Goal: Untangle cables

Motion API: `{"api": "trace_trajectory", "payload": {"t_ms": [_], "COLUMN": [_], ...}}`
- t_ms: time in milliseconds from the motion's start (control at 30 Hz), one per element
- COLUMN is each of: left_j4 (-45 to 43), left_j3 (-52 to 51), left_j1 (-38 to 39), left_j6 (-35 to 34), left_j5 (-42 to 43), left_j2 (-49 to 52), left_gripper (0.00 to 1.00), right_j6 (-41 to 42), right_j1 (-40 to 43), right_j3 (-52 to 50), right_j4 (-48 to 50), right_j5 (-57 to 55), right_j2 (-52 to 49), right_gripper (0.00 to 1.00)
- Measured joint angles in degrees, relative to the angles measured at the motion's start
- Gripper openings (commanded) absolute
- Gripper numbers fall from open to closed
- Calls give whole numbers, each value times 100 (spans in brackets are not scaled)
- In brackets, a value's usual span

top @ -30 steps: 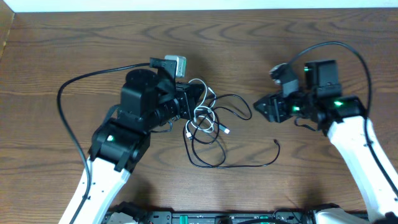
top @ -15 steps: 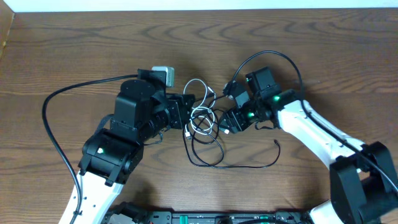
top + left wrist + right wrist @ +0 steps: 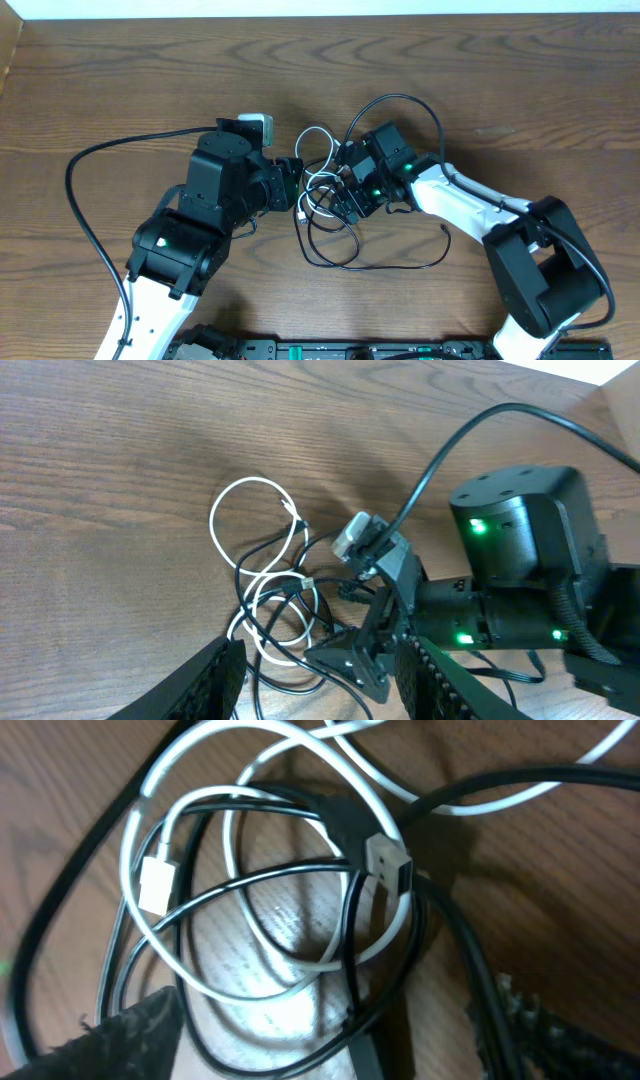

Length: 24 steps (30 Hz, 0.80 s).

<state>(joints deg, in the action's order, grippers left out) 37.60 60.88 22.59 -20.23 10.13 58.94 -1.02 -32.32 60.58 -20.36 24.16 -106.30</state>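
Swept in from the far right of the dark wood-grain table (image 3: 500, 80), the right arm stood over the knot, a second after waiting well apart from it. At left, the left end effector (image 3: 292, 190) sat just beside the tangle, fingers parted and grasping nothing. At centre, the cables lay heaped together: a thin white cord (image 3: 200, 745) looped in rings, threaded through thin black cords (image 3: 400, 267), one ending in a silver-tipped black plug (image 3: 385, 860). At right, the right end effector (image 3: 320, 1010) hovered spread wide, straddling the loops with nothing gripped. To do the step well, it would likely need to close on a single strand, ideally near a plug end, and draw it off slowly; seizing crossed strands could tighten the knot. Against a second earlier, the left fingers had gone from clenched to released, while the tangle looked barely shifted.
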Motion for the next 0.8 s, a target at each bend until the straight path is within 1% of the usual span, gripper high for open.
{"api": "trace_trajectory", "payload": {"t_ms": [100,167,200,233,267,333,367,400,433,467,500,533,800], "left_j4": [11,13,17,28,46,83,96,105,107,107,111,111,323], "left_j3": [0,0,0,0,0,0,0,0,0,0,0,0,0], "left_j1": [0,0,0,0,0,0,0,0,0,0,0,0,0], "left_j6": [20,37,42,46,59,61,61,61,61,61,61,61,63], "left_j5": [0,0,0,0,0,0,0,0,0,0,0,0,-203], "left_j2": [0,0,0,0,0,0,-2,-2,-2,-2,-2,-2,-2], "left_gripper": [53,53,53,52,53,53,53,53,53,53,52,53,53], "right_j6": [20,15,11,11,-13,-107,-138,-155,-208,-214,-225,-243,-68], "right_j1": [-11,-13,-13,-13,-15,-17,-17,-17,-20,-22,-39,-59,-232], "right_j3": [0,0,0,11,11,22,31,50,66,87,101,118,138], "right_j4": [125,175,188,208,212,232,249,264,289,299,310,313,317], "right_j5": [-46,-68,-96,-140,-151,-195,-208,-234,-238,-238,-260,-278,-249], "right_j2": [-68,-98,-125,-151,-160,-216,-245,-284,-321,-345,-365,-389,-466], "right_gripper": [93,91,84,74,68,52,47,47,42,32,18,1,1]}}
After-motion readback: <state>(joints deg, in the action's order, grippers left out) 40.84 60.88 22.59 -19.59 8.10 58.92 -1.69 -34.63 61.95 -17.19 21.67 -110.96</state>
